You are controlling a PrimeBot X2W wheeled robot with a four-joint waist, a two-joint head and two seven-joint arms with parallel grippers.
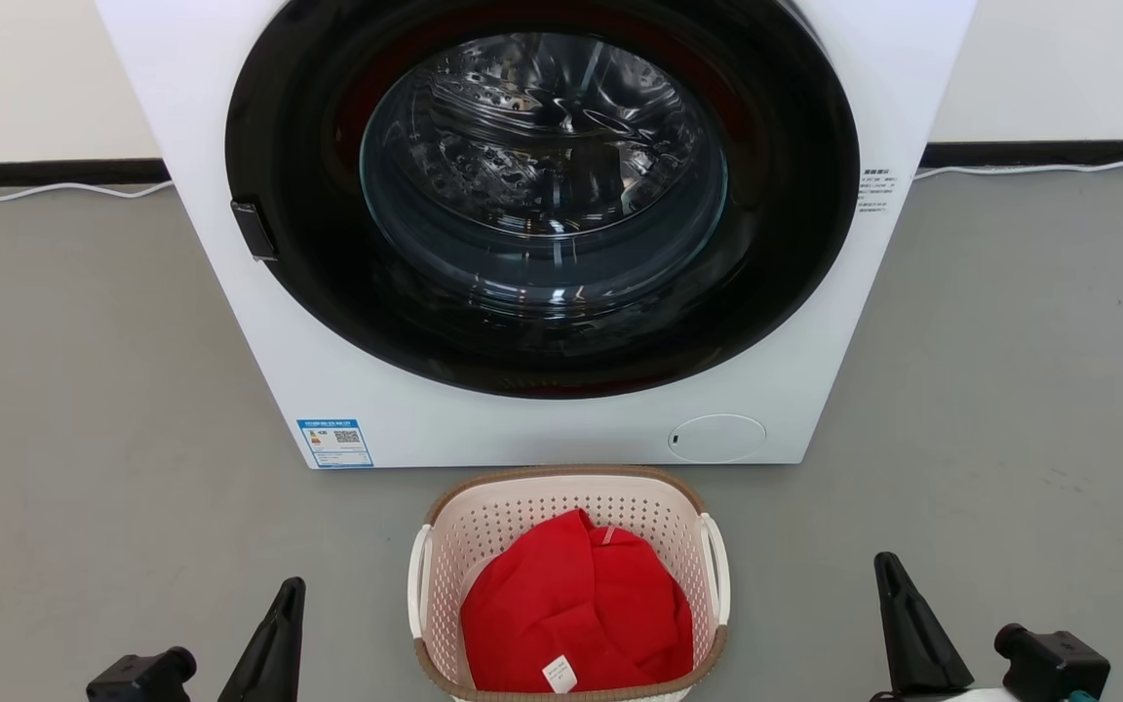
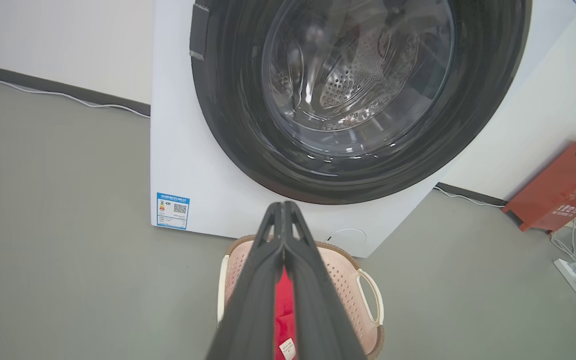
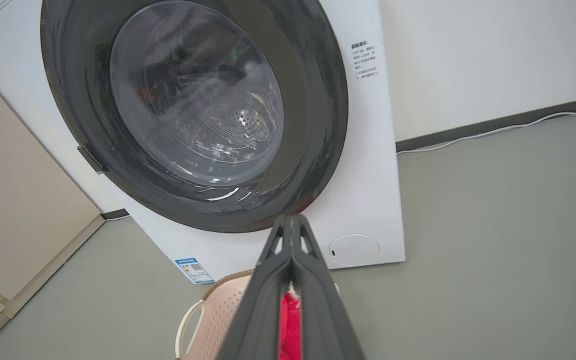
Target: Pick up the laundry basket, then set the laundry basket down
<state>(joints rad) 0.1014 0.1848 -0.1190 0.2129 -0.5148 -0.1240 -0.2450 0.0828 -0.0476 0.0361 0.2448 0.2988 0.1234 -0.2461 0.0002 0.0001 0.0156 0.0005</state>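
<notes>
Matt cream-pink perforated plastic with a brown woven-look rim on the laundry basket (image 1: 484, 526) between the matt dark fingers (image 1: 274, 634); creased red cloth (image 1: 571, 604) inside, bearing a small white tag (image 1: 560, 673); beyond the fingertips, smooth white casing on the washing machine (image 1: 561, 429), glossy black door ring (image 1: 308, 146), clear shiny glass (image 1: 542, 244), bright perforated metal drum (image 1: 522, 107); dull grey floor (image 1: 84, 390) beneath.

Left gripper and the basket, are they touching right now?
Apart. In the head view, a stretch of grey floor shows plainly between the left gripper and the basket.
</notes>
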